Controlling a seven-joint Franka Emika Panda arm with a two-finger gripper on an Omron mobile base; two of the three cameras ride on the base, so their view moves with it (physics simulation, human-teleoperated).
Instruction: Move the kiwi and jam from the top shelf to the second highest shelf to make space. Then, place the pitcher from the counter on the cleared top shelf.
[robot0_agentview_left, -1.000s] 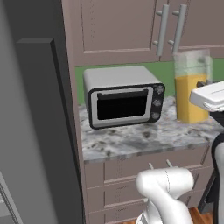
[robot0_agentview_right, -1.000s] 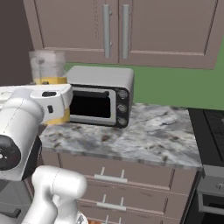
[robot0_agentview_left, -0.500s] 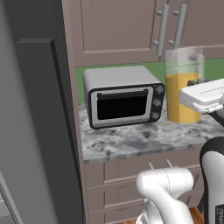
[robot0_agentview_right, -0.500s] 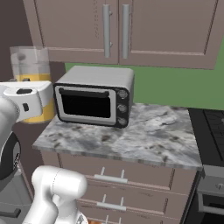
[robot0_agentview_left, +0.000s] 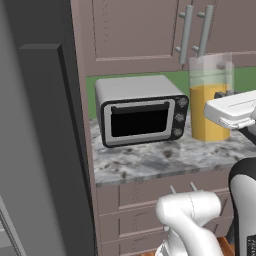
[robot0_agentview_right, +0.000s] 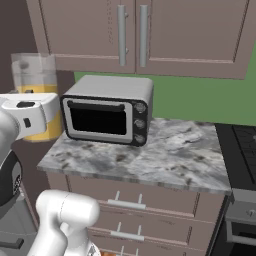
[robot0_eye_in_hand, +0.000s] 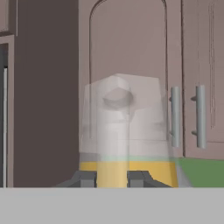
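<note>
1. the pitcher (robot0_agentview_left: 210, 97) is held in the hand (robot0_eye_in_hand: 112, 178), whose fingers are closed on its handle, to the right of the toaster oven (robot0_agentview_left: 140, 109).
2. it appears lifted off the worktop (robot0_agentview_right: 150, 155); that cannot be told for certain.
3. it should be kept upright, as yellow liquid half fills it.
4. the swing past the toaster oven toward the top shelf should be taken slowly, clear of the cabinet handles (robot0_agentview_right: 131, 34).

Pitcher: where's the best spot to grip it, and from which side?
Grip the pitcher by its narrow upright handle, coming in level from the side facing the hand camera. The body looks too wide for the tool, while the handle already sits between its fingers, which are shut on it.
</note>
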